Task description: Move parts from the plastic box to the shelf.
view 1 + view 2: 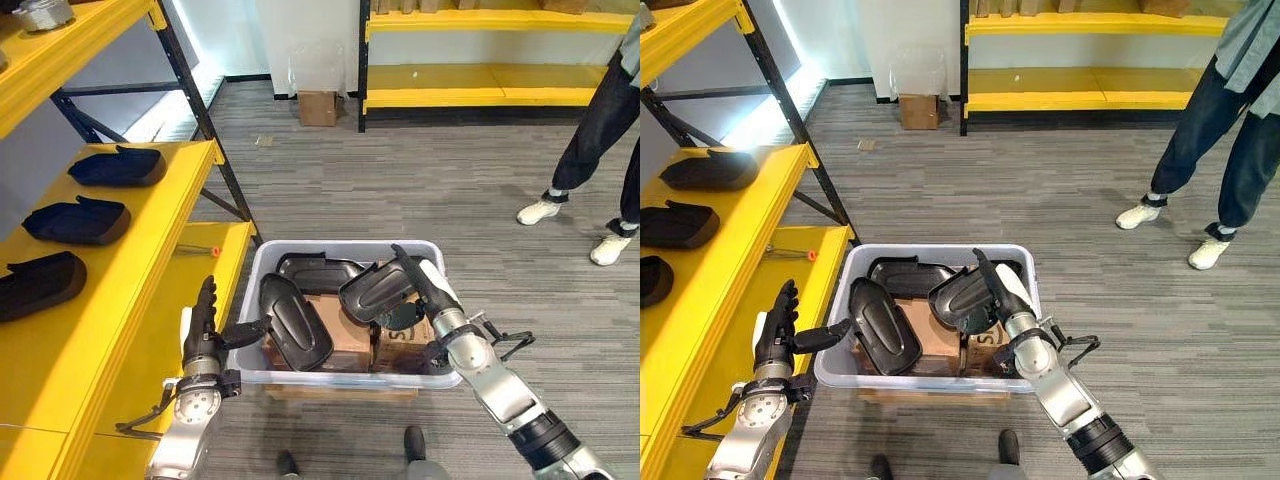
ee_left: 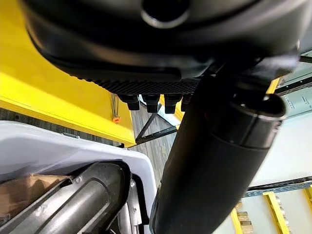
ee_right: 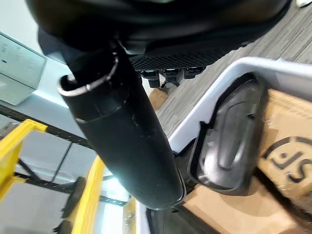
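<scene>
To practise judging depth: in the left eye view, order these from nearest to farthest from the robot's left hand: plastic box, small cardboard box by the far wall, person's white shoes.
1. Plastic box, beside the left hand.
2. White shoes, far right.
3. Small cardboard box, by the far wall.

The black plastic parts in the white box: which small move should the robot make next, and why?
Probably close both hands on the black plastic part nearest the yellow shelf. The left hand has straight fingers and its thumb reaches over the rim of the white plastic box toward this part. The right hand lies open on another dark part, so nothing is gripped yet.
</scene>
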Controlling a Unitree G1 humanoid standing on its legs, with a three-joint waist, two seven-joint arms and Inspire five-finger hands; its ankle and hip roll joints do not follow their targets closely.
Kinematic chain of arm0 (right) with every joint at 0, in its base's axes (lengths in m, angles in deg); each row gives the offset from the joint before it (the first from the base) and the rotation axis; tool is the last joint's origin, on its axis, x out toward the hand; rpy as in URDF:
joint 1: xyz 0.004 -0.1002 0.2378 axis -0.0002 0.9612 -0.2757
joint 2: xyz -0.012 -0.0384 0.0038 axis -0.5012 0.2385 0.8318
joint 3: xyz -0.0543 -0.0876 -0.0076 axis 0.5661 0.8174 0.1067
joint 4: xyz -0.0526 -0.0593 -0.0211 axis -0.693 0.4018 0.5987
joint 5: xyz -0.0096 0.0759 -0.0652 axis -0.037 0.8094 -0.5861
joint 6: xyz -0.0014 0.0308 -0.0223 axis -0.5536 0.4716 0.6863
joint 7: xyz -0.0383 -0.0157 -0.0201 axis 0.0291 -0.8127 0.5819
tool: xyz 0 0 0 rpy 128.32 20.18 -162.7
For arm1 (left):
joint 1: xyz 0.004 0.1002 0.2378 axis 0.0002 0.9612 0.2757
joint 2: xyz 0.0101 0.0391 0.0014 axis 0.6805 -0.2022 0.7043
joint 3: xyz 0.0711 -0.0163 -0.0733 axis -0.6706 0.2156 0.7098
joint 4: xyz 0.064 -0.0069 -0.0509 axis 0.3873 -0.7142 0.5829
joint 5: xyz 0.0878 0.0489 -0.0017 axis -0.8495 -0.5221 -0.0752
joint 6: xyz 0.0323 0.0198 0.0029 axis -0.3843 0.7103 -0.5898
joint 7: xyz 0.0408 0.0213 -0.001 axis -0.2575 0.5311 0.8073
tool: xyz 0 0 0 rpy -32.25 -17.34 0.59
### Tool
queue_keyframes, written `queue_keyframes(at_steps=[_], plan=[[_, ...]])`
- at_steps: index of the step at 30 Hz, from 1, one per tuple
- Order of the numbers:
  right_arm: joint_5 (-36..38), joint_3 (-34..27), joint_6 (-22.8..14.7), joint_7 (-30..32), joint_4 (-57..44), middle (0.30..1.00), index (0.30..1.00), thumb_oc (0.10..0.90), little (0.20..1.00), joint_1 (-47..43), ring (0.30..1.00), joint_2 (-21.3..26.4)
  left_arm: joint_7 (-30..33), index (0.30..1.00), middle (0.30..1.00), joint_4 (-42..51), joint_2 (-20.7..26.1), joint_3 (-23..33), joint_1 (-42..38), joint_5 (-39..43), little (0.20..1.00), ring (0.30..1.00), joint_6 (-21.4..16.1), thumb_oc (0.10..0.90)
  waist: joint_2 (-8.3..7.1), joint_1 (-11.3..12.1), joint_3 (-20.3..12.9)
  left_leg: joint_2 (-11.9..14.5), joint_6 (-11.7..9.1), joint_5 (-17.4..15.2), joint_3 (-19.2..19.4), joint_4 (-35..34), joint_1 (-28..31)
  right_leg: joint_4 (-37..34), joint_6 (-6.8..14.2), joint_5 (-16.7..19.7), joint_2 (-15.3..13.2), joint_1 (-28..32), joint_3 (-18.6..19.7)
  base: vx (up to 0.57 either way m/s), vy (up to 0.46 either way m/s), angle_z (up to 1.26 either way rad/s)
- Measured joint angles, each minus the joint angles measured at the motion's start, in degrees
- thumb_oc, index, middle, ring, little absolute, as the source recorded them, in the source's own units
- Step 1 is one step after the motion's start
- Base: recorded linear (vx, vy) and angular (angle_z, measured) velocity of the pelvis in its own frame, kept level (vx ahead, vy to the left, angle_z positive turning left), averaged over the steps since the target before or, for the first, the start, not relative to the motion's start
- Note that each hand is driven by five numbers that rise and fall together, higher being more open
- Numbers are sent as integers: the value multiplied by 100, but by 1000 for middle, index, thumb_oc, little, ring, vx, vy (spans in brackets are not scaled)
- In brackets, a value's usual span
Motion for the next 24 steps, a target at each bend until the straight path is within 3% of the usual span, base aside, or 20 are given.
queue_keyframes(at_steps=[4,14,24], plan=[[0,87,-170,-11,-1,1000,1000,900,1000,-278,1000,-123,7,1000,1000,0,-13,-72,-127,1,1000,1000,3,900,74,0,53,-46,4,3,4,2,-14,5,13,22,-41,-19,7,13,92,0],[-237,494,-214,-136,368,1000,1000,900,1000,-366,1000,-203,74,1000,1000,90,-12,-211,-273,2,1000,1000,94,900,42,14,174,-222,85,-52,52,25,118,7,67,58,-209,78,-4,40,42,-1],[-626,602,-298,-426,394,1000,1000,900,1000,-390,1000,-258,91,1000,1000,89,-16,-213,-279,4,1000,1000,181,900,131,43,363,-300,116,-48,47,25,95,7,89,77,-288,59,-4,0,0,0]])
